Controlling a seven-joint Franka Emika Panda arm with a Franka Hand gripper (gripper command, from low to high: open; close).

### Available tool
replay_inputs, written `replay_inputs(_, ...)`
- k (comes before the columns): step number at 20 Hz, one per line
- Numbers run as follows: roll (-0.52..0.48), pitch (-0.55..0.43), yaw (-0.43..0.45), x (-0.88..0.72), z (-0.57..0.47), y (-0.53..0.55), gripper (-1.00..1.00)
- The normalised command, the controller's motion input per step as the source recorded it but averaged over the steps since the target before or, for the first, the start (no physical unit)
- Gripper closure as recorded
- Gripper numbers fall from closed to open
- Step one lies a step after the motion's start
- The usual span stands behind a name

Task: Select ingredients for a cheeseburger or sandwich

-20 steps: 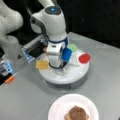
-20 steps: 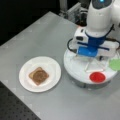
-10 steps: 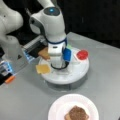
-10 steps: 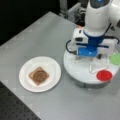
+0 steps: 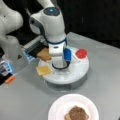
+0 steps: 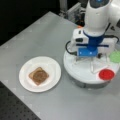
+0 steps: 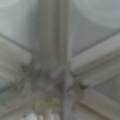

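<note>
Two pieces already sit stacked on the white paper plate (image 6: 51, 75): a brown toast square (image 6: 38, 75) w/ a dark round patty (image 5: 77, 113) on top, centred on the plate in both front views. The plate rests on the grey table (image 6: 37, 37), well apart from the arm.

The claw (image 5: 59, 65) is down over the middle of the white sectioned tray (image 5: 81, 71), arm body hiding the tips; can't tell if it's open or closed, and nothing can be seen held. Wrist view shows only the tray's white dividers (image 7: 53, 37) meeting at the hub, very close up, no food piece in shot.

Still on the tray in a front view: yellow cheese square (image 5: 43, 70) at approx 9 o'clock of the claw, overhanging the rim; second toast square (image 5: 45, 54) at approx 10 o'clock, just beside the arm; red disc (image 5: 81, 53) at approx 2 o'clock. In a front view the red disc (image 6: 106, 74) lies at approx 4 o'clock of the arm's blue part, green leaf (image 6: 115, 56) at approx 3 o'clock by the tray rim. Cheese and spare toast are hidden behind the arm there
</note>
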Motion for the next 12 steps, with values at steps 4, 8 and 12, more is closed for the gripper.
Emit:
replay_inputs(4,0.003,-0.047,0.271,-0.08,-0.09,-0.13,-1.00)
replay_inputs(8,-0.027,-0.056,0.326,-0.05,-0.09,-0.11,-1.00)
replay_inputs(12,-0.015,-0.047,0.338,-0.02,-0.08,-0.09,-1.00)
